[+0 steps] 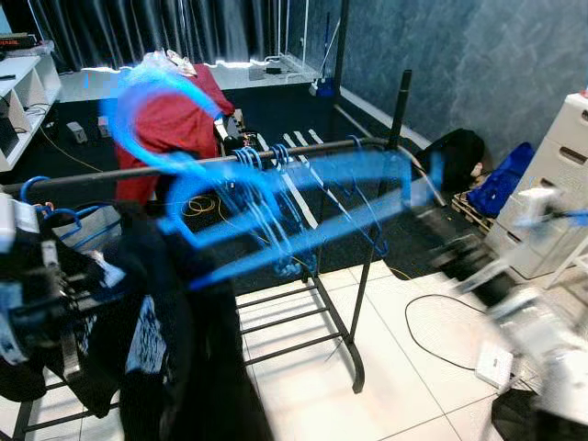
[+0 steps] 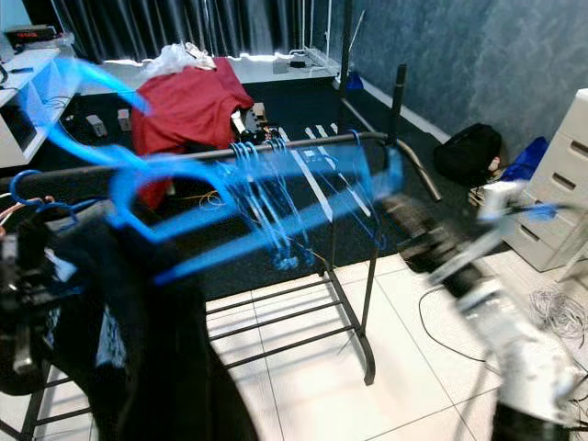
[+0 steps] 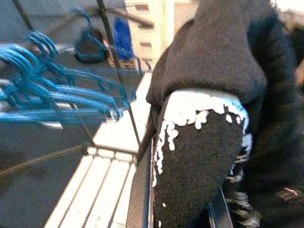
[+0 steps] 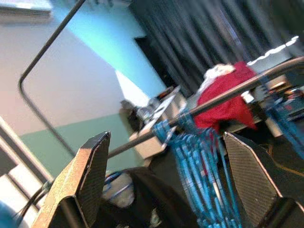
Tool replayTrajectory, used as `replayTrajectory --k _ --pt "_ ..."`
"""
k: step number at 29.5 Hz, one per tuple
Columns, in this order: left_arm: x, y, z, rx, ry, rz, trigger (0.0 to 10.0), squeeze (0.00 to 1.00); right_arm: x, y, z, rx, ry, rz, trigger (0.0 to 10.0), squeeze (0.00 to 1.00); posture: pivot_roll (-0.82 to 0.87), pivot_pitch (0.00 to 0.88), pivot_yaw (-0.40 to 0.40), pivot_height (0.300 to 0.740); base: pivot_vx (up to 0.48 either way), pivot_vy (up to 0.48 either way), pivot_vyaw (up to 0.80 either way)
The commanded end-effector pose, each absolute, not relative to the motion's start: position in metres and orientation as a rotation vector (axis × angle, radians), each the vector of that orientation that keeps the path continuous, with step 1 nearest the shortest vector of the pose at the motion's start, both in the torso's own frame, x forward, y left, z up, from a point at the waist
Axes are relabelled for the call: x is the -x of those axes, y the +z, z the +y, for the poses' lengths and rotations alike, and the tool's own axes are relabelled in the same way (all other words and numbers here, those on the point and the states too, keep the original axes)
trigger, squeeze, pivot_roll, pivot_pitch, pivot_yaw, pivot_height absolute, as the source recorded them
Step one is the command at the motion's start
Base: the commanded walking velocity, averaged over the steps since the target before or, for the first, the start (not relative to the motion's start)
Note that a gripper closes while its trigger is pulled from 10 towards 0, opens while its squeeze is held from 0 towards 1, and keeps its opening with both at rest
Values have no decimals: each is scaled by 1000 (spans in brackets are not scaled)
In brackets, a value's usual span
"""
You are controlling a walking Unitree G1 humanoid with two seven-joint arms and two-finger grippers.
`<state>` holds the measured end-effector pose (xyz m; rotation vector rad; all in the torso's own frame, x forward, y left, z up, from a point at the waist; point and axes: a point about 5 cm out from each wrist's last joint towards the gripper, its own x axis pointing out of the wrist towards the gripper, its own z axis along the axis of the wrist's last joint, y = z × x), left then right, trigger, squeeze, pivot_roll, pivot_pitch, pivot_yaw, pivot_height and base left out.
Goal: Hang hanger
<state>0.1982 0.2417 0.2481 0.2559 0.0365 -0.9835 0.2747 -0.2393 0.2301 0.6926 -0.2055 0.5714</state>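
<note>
A black clothes rail (image 1: 92,176) runs across in front of me with several blue hangers (image 1: 266,165) bunched at its middle. One more blue hanger (image 1: 303,230) streaks across before the rail, heavily blurred, and what holds it cannot be made out. A black garment with white print (image 1: 156,312) hangs at the rail's left end, close against my left gripper (image 3: 178,209). My right arm (image 2: 514,340) reaches in from the right, blurred. In the right wrist view my right gripper (image 4: 166,175) is open, with nothing between its fingers (image 4: 90,175), and faces the rail and hangers.
A red cloth (image 1: 175,119) lies heaped behind the rail. White drawers (image 1: 551,184), a black bag (image 1: 459,152) and a blue bag (image 1: 501,179) stand to the right. Cables (image 1: 441,331) and a power strip (image 1: 494,367) lie on the tiled floor. White shelving (image 1: 23,92) is far left.
</note>
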Motion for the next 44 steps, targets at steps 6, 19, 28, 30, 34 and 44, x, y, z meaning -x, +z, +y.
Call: replayTrajectory --k 6,19,28,30,34,44 --pt "-206 222 232 -746 -1104 421 10000 0 -257 246 -247 -375 745 -127 10000 0 -29 0 -28 740 0 0 0" --pt "-228 230 191 -896 -1260 270 10000 0 -224 220 -198 -100 1187 213 10000 0 -36 0 -23 740 0 0 0" --pt "-235 229 173 -929 -1310 208 10000 0 -214 205 -180 58 1330 328 10000 0 -39 0 -26 740 0 0 0" --pt "-236 229 170 -929 -1315 197 10000 0 -213 204 -176 65 1354 339 10000 0 -39 0 -26 740 0 0 0" --pt "-238 230 166 -930 -1324 183 10000 0 -212 202 -171 82 1375 347 10000 0 -41 0 -28 740 0 0 0" --pt "-241 232 158 -930 -1346 159 10000 0 -221 195 -159 141 1344 341 2784 0 -43 0 -23 740 0 0 0"
